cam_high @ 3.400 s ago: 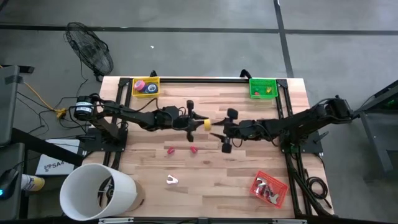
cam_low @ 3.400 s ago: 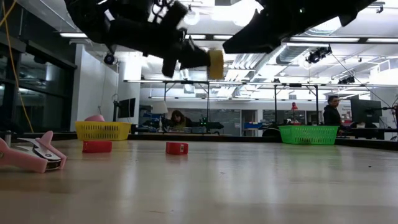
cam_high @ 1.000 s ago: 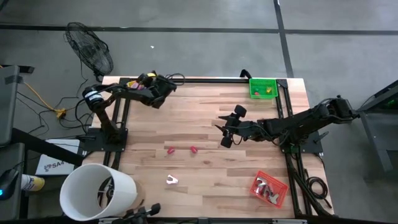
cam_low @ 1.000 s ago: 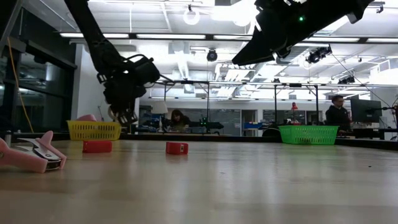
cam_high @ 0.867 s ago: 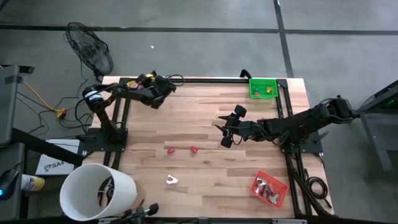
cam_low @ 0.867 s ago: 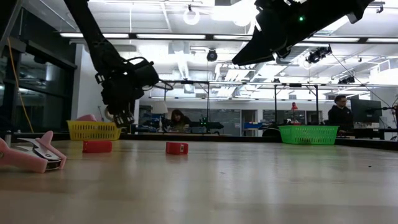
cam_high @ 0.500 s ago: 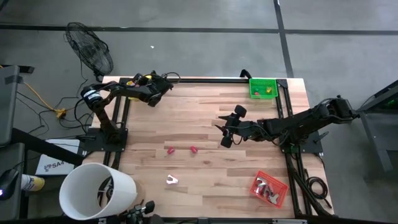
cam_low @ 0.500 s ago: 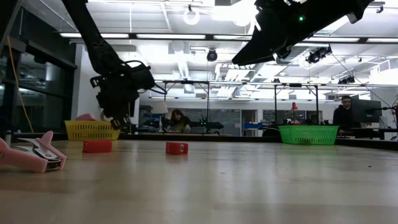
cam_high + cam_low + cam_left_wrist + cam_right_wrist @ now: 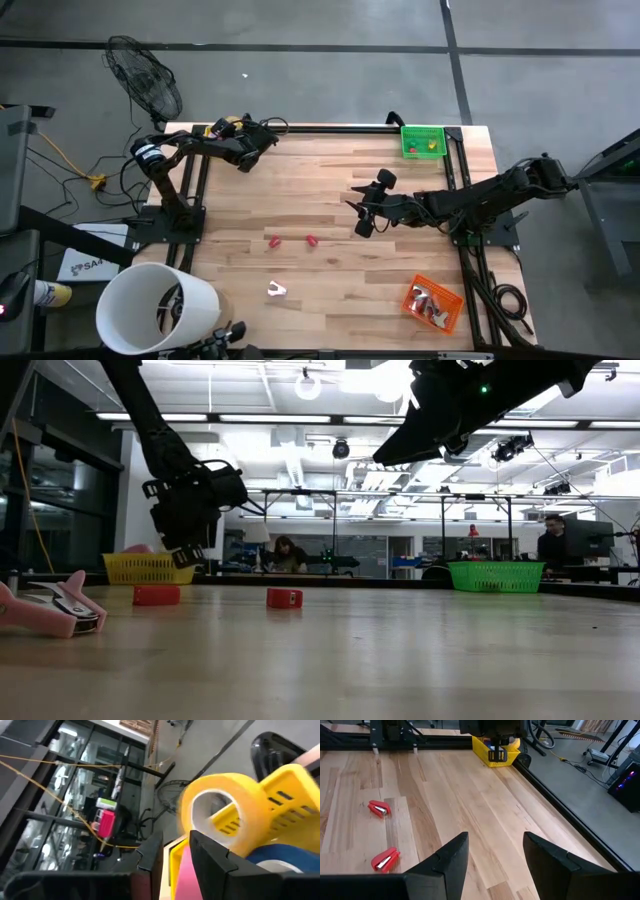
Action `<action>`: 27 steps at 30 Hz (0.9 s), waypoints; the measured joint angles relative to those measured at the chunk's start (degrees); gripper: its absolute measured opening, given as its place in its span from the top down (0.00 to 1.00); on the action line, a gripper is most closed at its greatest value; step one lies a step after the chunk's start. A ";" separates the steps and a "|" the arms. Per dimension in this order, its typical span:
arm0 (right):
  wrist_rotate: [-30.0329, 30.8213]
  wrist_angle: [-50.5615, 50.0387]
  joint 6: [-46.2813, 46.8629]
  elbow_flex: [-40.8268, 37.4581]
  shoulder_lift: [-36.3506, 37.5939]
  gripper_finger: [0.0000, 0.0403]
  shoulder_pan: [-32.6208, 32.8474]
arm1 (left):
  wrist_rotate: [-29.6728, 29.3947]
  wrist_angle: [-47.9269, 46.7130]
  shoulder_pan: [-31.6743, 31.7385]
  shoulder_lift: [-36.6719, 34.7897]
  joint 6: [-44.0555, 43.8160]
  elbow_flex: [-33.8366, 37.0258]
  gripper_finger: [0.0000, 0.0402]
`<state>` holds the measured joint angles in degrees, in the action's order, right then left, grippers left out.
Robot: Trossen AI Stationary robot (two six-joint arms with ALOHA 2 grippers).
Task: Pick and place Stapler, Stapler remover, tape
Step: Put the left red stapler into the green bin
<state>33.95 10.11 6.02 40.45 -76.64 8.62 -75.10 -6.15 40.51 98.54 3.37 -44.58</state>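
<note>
My left gripper [image 9: 238, 140] hangs over the yellow basket [image 9: 150, 569] at the table's far left corner, fingers pointing nearly sideways. In the left wrist view its fingers [image 9: 176, 855] stand a little apart with nothing between them. The yellow tape roll [image 9: 225, 815] shows just past them, blurred, against the yellow basket's wall [image 9: 285, 795] and above a blue roll [image 9: 280, 860]. My right gripper [image 9: 362, 215] is open [image 9: 495, 845] and hovers above the table right of centre. Two small red pieces [image 9: 272, 242] [image 9: 311, 241] and a pink-and-white piece [image 9: 277, 290] lie on the wood.
A green basket [image 9: 422, 140] stands at the far right corner and an orange basket [image 9: 432, 304] with metal pieces at the near right. A white bucket [image 9: 158, 308] sits off the near left corner. Bare wood lies between the arms. People show in the room behind.
My left gripper has moved a long way toward the table's far left corner, over the yellow basket, coming down a little. My right gripper has kept still.
</note>
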 joint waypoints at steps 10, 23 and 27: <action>-0.02 0.00 0.20 0.00 0.00 0.55 0.00 | -0.19 0.02 0.00 0.00 0.01 0.00 0.77; -0.14 0.00 0.63 -0.02 0.01 0.55 0.00 | 6.87 0.15 0.00 0.02 -0.87 0.00 0.77; -0.13 0.00 0.63 -0.02 0.00 0.55 0.00 | 9.55 0.13 -0.02 0.02 -0.95 0.00 0.77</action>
<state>33.82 10.11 6.66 40.42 -76.64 8.62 -65.55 -6.02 40.49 98.56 2.42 -44.58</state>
